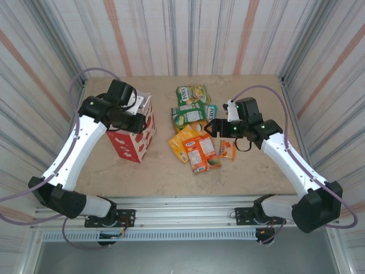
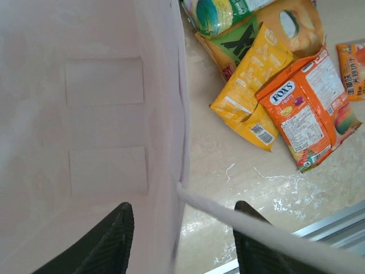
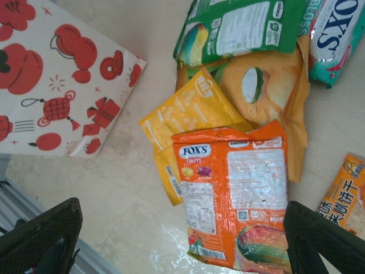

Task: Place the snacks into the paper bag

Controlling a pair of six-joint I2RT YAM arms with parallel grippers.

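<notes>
The snacks [image 1: 194,128] lie in a loose, overlapping pile on the middle of the tan table [image 1: 165,177], none of them in the bag. Nearest the arms is an orange Fox's packet [image 3: 234,194], lying partly over a yellow packet [image 3: 188,114]. Behind these sit an orange packet with an oval window [image 3: 268,85], a green packet [image 3: 239,28] and a teal packet [image 3: 336,34]. A small orange sachet [image 3: 345,194] rests just to the right of the Fox's packet.

The paper bag [image 1: 134,140] stands upright to the left of the pile and apart from it, red below with white prints, its white inside [image 2: 85,114] facing up.

The left gripper [image 2: 182,228] hangs at the bag's mouth with its jaws spread apart. One finger [image 2: 108,245] is inside the bag and the other is outside, with the bag's wall and a thin white handle [image 2: 239,220] between them. They do not pinch it.

The right gripper [image 3: 181,228] hovers above the Fox's packet, its jaws wide apart and holding nothing.
</notes>
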